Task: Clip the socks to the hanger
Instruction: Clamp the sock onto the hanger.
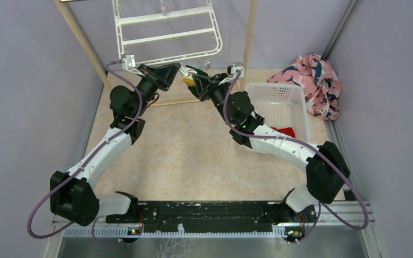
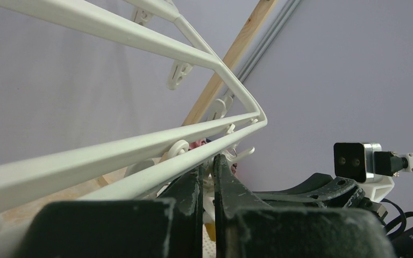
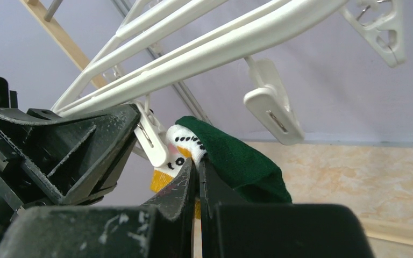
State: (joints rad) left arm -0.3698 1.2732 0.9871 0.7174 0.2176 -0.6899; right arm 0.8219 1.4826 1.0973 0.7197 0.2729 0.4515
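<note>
The white hanger (image 1: 166,32) hangs from the wooden rack at the back. My left gripper (image 1: 176,69) is raised under its near edge and shut on a white clip (image 2: 213,180) below the frame bar (image 2: 140,156). My right gripper (image 1: 196,80) is shut on the dark green sock (image 3: 236,156), with its white face print and yellow tip pressed against that same clip (image 3: 151,141). The sock also shows in the top view (image 1: 196,70). The red sock (image 1: 286,131) lies in the basket. The black striped sock is out of view.
The white perforated basket (image 1: 296,102) stands right of the right arm. A pink-and-navy cloth heap (image 1: 314,80) lies behind it. Wooden rack poles (image 1: 83,43) flank the hanger. Another free clip (image 3: 271,110) dangles to the right of the held one.
</note>
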